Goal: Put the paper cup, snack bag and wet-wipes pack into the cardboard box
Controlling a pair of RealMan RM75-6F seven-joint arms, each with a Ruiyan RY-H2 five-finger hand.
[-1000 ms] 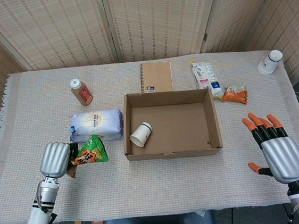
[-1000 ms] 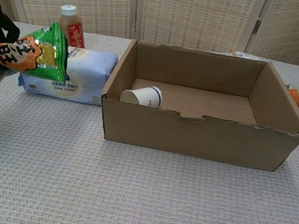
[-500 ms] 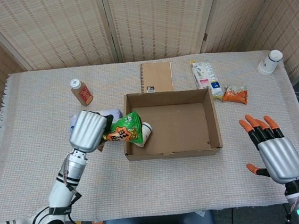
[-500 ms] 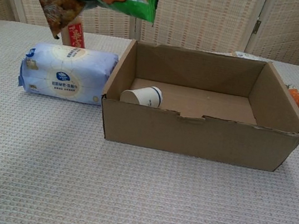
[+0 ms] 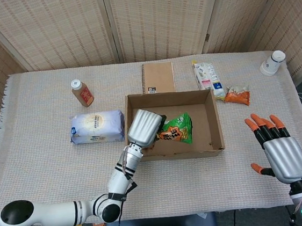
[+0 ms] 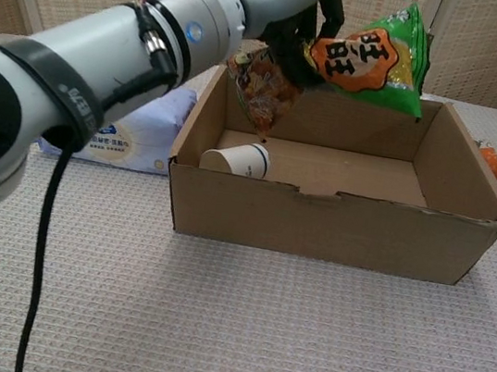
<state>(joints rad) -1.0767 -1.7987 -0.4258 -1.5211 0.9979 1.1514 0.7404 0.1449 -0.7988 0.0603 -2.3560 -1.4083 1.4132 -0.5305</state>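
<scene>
My left hand (image 5: 144, 127) grips the green and orange snack bag (image 5: 175, 129) and holds it in the air over the open cardboard box (image 5: 213, 130). In the chest view the snack bag (image 6: 370, 59) hangs above the box's (image 6: 336, 225) middle, clear of its walls. A white paper cup (image 6: 237, 158) lies on its side inside the box at the left. The blue and white wet-wipes pack (image 5: 97, 127) lies on the table left of the box. My right hand (image 5: 278, 149) hovers open near the table's right front, holding nothing.
A small bottle (image 5: 82, 92) stands behind the wipes pack. A brown notebook (image 5: 157, 78) lies behind the box. A white packet (image 5: 208, 77) and an orange snack packet (image 5: 237, 95) lie right of it. Another paper cup (image 5: 271, 63) lies at the far right corner.
My left hand has carried the snack bag up from the table's left front and rightward to above the box. The right hand has barely shifted.
</scene>
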